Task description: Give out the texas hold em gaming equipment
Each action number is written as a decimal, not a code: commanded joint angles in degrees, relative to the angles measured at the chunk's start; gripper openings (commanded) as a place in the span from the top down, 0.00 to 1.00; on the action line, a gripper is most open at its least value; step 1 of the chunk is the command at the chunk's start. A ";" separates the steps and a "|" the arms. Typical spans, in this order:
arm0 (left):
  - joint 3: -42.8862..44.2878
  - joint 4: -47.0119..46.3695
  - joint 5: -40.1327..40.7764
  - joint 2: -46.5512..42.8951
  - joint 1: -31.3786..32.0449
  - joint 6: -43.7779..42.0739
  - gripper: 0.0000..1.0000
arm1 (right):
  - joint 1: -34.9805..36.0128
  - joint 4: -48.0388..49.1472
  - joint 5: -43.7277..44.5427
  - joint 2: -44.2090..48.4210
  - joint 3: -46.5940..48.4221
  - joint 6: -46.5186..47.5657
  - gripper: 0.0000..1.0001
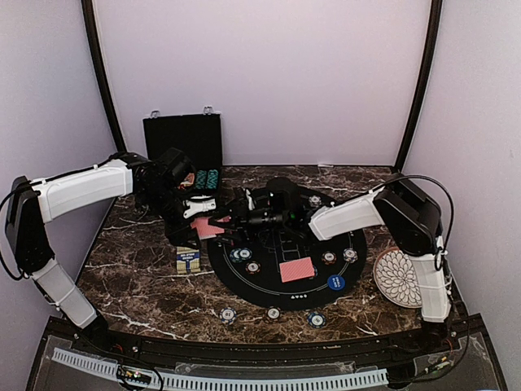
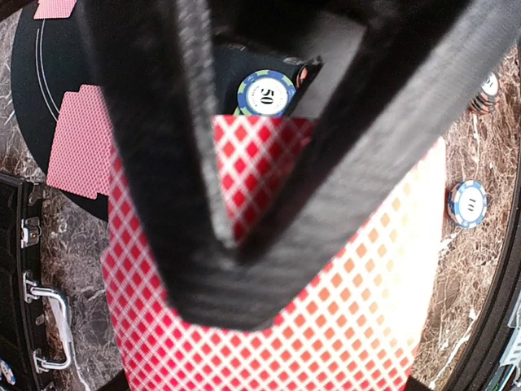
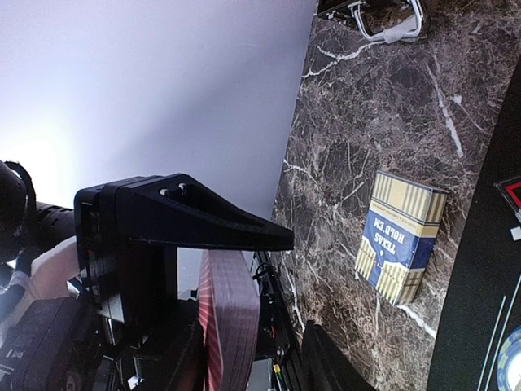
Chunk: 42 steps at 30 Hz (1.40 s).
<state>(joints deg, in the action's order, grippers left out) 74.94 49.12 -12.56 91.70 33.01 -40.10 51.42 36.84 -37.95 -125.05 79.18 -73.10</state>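
My left gripper (image 1: 199, 224) is shut on a deck of red-backed playing cards (image 2: 342, 309), held above the left edge of the round black mat (image 1: 244, 285). From the right, my right gripper (image 1: 229, 218) reaches the deck. In the right wrist view the deck (image 3: 232, 326) stands edge-on between the open jaws of this gripper (image 3: 260, 366), with a gap on one side. Red-backed cards (image 1: 296, 270) lie face down on the mat beside a blue marker disc (image 1: 335, 283) and striped chips (image 1: 329, 257). More chips (image 1: 273, 313) sit along the front of the table. A "50" chip (image 2: 265, 94) shows past my left fingers.
A blue and yellow card box (image 1: 188, 261) lies on the marble left of the mat. An open black case (image 1: 183, 142) with chips stands at the back left. A white patterned plate (image 1: 396, 277) sits at the right edge. Walls close in three sides.
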 commanded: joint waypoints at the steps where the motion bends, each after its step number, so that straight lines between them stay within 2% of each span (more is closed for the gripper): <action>1: 0.05 -0.70 -0.14 -1.68 -0.10 -0.44 1.00 | -0.27 -2.12 -1.39 4.41 -1.77 1.85 0.58; 5: -0.12 -0.70 0.00 -1.66 -0.06 -0.49 1.00 | -0.27 -3.47 -1.68 6.54 -2.10 2.88 0.56; 8: -0.06 -0.56 0.30 -1.62 -0.13 -0.59 1.00 | -0.35 -5.36 -1.72 7.74 -2.33 3.93 0.59; 24: -0.78 -0.86 1.18 -1.59 -0.09 -0.99 1.00 | -0.51 -6.11 -3.58 8.74 -3.74 3.22 1.00; 33: -1.37 -0.88 1.57 -1.89 -0.10 -1.21 1.00 | -2.90 -6.52 -3.29 14.89 -10.51 3.48 1.00; 42: -1.70 -0.68 1.57 -1.89 -0.06 -1.40 1.00 | -7.20 -8.89 -4.27 24.44 -24.20 5.34 1.00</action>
<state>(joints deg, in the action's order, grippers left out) 73.97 48.27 -10.72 91.70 33.04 -40.93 46.17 29.17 -41.23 -105.03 59.83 -69.67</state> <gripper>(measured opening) 0.675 0.008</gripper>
